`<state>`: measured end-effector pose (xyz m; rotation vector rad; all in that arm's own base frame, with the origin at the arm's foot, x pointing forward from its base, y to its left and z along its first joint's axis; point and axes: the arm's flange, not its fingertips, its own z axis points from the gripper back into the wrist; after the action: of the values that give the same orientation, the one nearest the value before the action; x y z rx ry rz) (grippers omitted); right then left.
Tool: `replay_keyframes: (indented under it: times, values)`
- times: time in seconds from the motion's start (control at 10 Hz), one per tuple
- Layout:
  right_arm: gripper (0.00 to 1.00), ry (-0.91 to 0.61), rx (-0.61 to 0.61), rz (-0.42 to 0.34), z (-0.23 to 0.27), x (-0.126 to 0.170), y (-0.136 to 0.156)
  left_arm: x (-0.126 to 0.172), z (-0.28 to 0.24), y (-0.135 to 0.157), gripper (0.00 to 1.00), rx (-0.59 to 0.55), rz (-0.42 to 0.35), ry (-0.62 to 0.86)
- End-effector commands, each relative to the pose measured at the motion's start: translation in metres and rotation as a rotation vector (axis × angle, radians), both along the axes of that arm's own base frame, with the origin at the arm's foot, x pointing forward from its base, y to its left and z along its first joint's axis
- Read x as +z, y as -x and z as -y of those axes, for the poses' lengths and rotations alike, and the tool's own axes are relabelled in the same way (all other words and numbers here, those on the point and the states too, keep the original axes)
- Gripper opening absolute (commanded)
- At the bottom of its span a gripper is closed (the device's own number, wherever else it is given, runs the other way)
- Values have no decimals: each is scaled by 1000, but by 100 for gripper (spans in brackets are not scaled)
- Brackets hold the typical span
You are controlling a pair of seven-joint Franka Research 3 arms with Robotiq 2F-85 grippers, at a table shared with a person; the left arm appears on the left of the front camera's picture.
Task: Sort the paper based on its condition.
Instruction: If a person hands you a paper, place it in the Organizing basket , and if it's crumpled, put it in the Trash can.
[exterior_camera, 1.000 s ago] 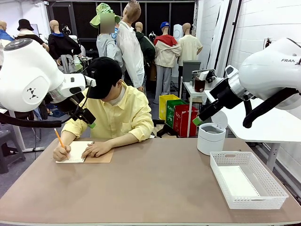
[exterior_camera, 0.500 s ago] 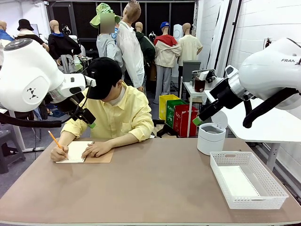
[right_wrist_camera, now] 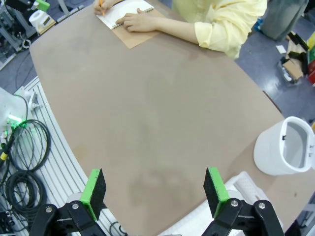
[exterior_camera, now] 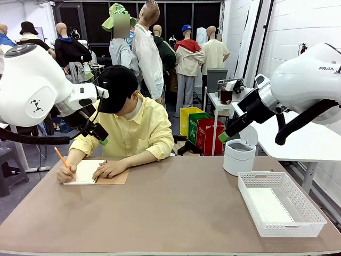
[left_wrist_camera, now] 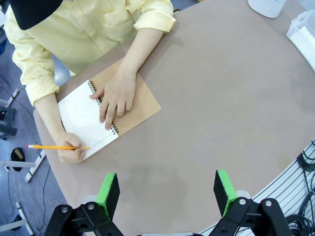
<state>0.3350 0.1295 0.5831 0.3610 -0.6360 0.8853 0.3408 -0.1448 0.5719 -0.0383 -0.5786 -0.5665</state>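
A plain white sheet of paper (exterior_camera: pixel 269 205) lies flat inside the white basket (exterior_camera: pixel 290 230) at the table's right. At the far left a person writes with an orange pencil (exterior_camera: pixel 61 158) on the open white page (left_wrist_camera: pixel 81 115) of a spiral notebook (exterior_camera: pixel 109 178) with a brown cover; one hand (left_wrist_camera: pixel 115 96) rests on it. My left gripper (exterior_camera: pixel 101 136) hangs open high above the notebook, and its wrist view shows its jaws (left_wrist_camera: pixel 167 184) wide apart and empty. My right gripper (exterior_camera: pixel 224 137) hangs open above the white bin (exterior_camera: pixel 238 156), empty as well (right_wrist_camera: pixel 153 184).
The round white bin (right_wrist_camera: pixel 285 147) stands at the table's far right, just behind the basket (left_wrist_camera: pixel 305 29). The brown tabletop (exterior_camera: pixel 176 208) is bare between notebook and basket. The person sits at the far left edge, leaning over the table.
The person's pencil hand shifts slightly while writing. Both arms have stayed still.
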Motion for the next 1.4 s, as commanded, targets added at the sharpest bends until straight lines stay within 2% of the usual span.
replay_keyframes:
  times: [0.0,1.3]
  values:
    - [100,-3,0,-6,1,0,1,-1,-1,-1,100,-7,12,1]
    - [100,-3,0,-6,1,0,1,-1,-1,-1,100,-7,12,1]
